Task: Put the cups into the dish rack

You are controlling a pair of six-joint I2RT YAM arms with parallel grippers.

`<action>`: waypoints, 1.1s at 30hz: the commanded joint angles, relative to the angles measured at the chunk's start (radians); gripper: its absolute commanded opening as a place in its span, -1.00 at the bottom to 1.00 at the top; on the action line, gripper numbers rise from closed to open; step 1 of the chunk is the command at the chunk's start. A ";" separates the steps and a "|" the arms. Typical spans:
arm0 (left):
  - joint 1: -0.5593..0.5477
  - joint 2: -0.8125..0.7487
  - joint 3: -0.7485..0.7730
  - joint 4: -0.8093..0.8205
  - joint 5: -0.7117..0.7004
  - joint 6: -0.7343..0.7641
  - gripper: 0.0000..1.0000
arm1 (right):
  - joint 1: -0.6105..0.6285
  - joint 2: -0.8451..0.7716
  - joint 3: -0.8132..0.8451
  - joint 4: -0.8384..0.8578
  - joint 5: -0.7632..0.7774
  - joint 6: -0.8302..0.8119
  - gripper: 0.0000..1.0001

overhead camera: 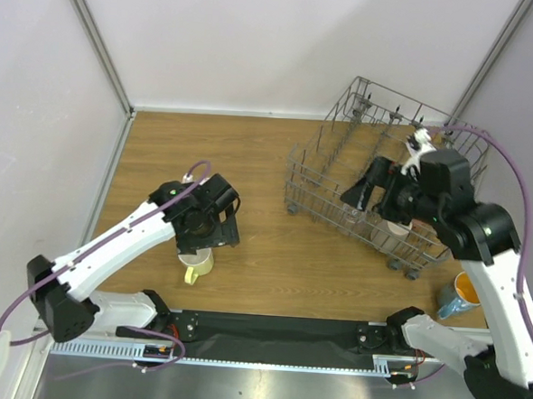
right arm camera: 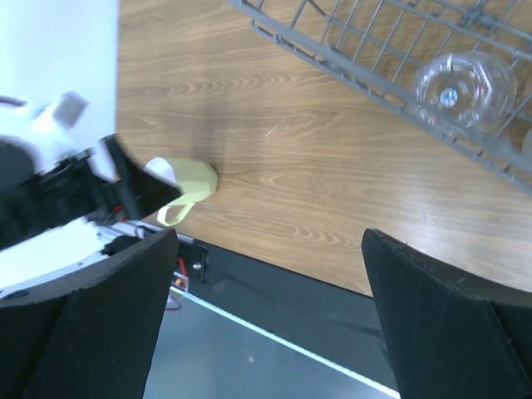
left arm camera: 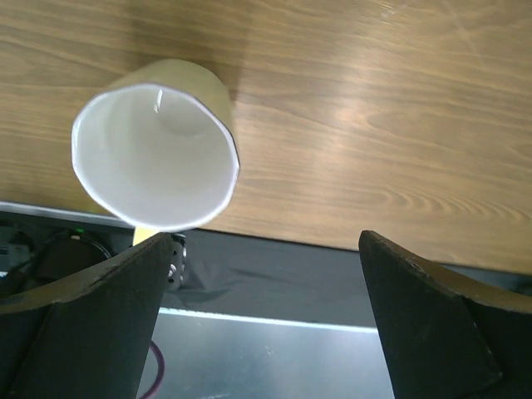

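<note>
One yellow mug [left arm camera: 154, 145] is targeted by the left end effector [left arm camera: 266, 249], held wide like the right end effector [right arm camera: 268, 241]. Lowering onto it is needed.

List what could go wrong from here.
The pale yellow mug sits at the near edge of the table, off-centre from the open left jaws; a skewed approach could push it off. The blue tumbler stands right beside the right arm; a swing might topple it.

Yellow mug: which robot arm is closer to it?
Left. The left gripper hangs close above the yellow mug, jaws open; the right gripper is far away over the dish rack.
</note>
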State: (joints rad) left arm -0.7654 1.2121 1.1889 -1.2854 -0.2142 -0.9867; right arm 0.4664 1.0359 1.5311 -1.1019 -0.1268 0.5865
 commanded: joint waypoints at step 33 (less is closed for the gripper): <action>0.037 0.264 -0.147 0.190 -0.139 0.022 -0.67 | -0.138 -0.096 -0.014 -0.101 -0.175 -0.074 0.99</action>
State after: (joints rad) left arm -0.7372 1.4830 1.0206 -1.0889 -0.3195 -0.9722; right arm 0.3374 0.9440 1.5093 -1.2015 -0.2970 0.5381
